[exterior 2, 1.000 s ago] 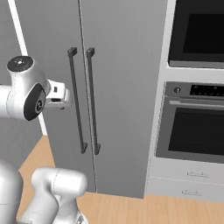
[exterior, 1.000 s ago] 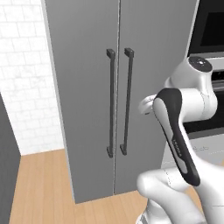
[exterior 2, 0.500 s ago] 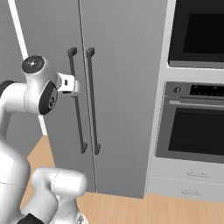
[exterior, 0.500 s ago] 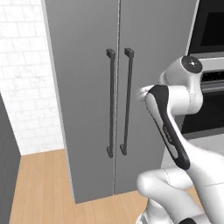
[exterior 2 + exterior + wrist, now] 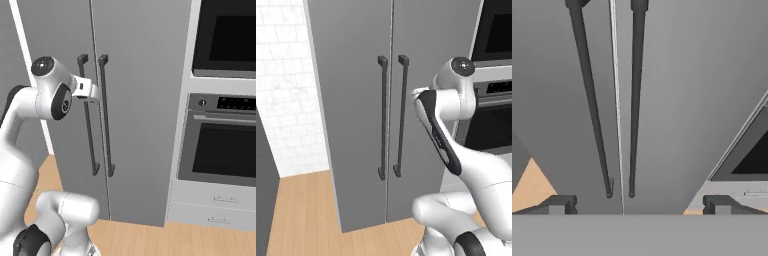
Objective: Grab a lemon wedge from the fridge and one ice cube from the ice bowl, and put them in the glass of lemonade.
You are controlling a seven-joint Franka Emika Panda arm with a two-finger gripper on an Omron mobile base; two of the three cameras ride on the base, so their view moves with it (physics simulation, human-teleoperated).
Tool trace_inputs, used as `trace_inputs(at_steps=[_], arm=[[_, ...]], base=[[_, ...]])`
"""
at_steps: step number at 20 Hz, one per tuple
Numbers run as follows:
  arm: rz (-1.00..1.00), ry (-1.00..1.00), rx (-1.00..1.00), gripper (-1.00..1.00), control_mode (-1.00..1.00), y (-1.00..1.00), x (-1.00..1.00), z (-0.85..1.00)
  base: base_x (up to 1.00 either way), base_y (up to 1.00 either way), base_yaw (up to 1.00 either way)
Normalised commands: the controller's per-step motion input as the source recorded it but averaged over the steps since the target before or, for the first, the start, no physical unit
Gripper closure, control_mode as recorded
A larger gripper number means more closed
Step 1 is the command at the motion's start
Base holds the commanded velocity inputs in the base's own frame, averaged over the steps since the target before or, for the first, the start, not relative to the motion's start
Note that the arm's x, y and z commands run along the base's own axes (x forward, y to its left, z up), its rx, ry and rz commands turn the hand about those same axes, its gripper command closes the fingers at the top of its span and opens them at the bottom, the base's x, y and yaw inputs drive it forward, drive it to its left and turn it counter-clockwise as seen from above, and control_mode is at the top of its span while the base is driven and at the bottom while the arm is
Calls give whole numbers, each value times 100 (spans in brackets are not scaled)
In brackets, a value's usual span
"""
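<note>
White glossy rounded arm links, dark grey joint caps, black forearm stripe, small dark pincer (image 5: pixel 637 204) tips.

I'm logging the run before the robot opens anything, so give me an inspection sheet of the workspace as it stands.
Surface: light wooden floor; no counter seen.
Job's things: tall grey brushed double-door fridge, both doors shut; two long dark vertical bar handles at the centre seam. Lemon wedge, ice bowl, glass: nothing seen.
Clutter: nothing seen.
Gripper: two-finger gripper open, empty, facing the fridge's centre seam, apart from the handles.
Cables: nothing seen.
Surroundings: white brick-tiled wall left of the fridge; black-fronted wall oven to its right, with pale grey drawers below.
</note>
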Motion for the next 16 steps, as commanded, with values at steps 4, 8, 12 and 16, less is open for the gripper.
trace_inputs(at_steps=[4, 8, 12, 16], arm=[[-13, -1, 0, -100, -100, -4, 38, 0], [-1, 0, 2, -100, -100, -1, 38, 0], [11, -3, 7, -100, -100, -1, 63, 0], [17, -3, 6, -100, -100, 0, 64, 0]], base=[[0, 0, 0], [0, 0, 0], [0, 0, 0], [0, 0, 0]])
